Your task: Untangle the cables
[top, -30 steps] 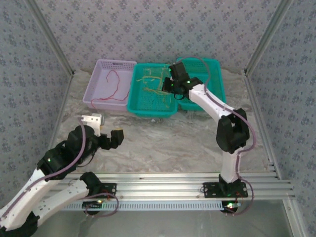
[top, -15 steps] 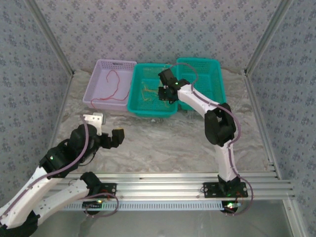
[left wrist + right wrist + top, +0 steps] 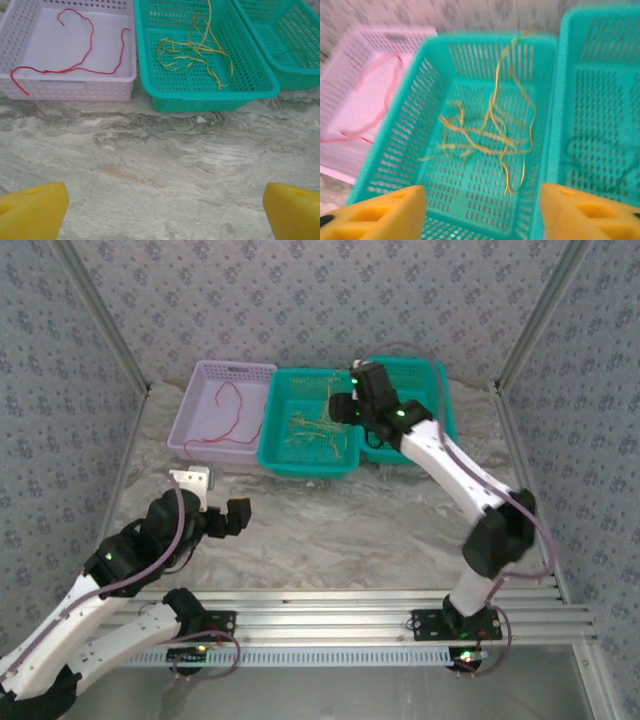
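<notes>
A tangle of yellow and orange cables (image 3: 315, 430) (image 3: 195, 52) (image 3: 490, 135) lies in the middle teal basket (image 3: 305, 466). Two red cables lie loose in the lilac basket (image 3: 200, 400). A thin green cable (image 3: 590, 155) rests in the right teal basket (image 3: 440, 390). My right gripper (image 3: 350, 408) (image 3: 482, 210) hovers over the middle basket's right side, open, with nothing between its yellow pads (image 3: 380, 215). My left gripper (image 3: 213, 498) (image 3: 165, 210) is open above the bare table, in front of the baskets.
The three baskets stand side by side at the back of the marble table (image 3: 330, 520). Patterned walls and metal posts close in the sides. An aluminium rail (image 3: 350, 605) runs along the near edge by the arm bases.
The right gripper has gone from shut to open and pulled back up and right over the middle basket, its elbow swinging right. The left arm has barely moved.
</notes>
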`<state>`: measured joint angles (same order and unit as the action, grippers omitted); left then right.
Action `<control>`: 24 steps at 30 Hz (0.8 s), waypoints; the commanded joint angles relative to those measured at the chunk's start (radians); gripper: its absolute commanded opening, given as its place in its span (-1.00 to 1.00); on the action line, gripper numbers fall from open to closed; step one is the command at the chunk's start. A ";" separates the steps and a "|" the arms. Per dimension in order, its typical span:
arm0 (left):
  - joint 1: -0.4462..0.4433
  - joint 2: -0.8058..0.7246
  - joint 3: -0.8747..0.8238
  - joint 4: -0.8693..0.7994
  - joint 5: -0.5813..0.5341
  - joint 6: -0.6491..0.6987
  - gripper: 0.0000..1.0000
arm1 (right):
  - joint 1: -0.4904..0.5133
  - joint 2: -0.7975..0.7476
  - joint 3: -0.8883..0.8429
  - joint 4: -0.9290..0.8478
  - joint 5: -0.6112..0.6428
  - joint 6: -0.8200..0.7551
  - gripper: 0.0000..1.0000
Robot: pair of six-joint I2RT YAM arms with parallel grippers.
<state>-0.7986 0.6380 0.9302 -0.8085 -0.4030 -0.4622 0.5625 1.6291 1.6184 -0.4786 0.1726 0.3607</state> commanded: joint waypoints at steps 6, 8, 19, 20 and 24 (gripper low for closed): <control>0.036 0.043 0.001 0.093 -0.281 0.057 0.99 | -0.200 -0.348 -0.374 0.152 -0.044 -0.012 1.00; 0.073 0.038 -0.019 0.139 -0.298 0.075 1.00 | -0.276 -0.408 -0.476 0.172 -0.073 0.034 1.00; 0.499 0.218 -0.113 0.304 -0.101 0.154 0.99 | -0.398 -0.478 -0.932 0.589 0.382 -0.181 1.00; 0.516 0.242 -0.116 0.314 -0.112 0.160 1.00 | -0.408 -0.445 -0.966 0.667 0.387 -0.223 1.00; 0.583 0.288 -0.130 0.354 -0.097 0.118 1.00 | -0.447 -0.292 -1.027 0.833 0.426 -0.250 1.00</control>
<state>-0.2497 0.9276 0.8009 -0.5259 -0.5316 -0.3416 0.1387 1.2636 0.6209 0.1722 0.4953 0.1814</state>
